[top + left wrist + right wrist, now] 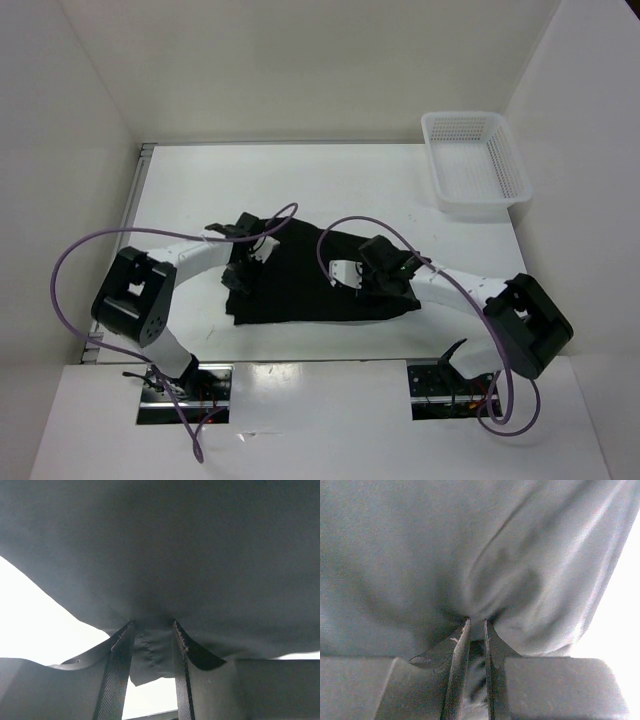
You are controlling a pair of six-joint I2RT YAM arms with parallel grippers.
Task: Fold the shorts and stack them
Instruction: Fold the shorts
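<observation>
The black shorts (300, 285) lie spread in the middle of the table between my two arms. My left gripper (243, 268) sits at their left edge; in the left wrist view it (153, 625) is part open around a fold of the dark fabric (155, 555), which fills the view above the fingers. My right gripper (352, 275) is over the right half of the shorts; in the right wrist view it (476, 621) is shut on a pinched ridge of the cloth (445, 545), with the jaws nearly together. A small pale mark (345, 268) shows by the right gripper.
A white mesh basket (476, 160) stands at the far right corner of the white table (330, 185). White walls close in the table at the back and both sides. Purple cables (75, 260) loop over both arms.
</observation>
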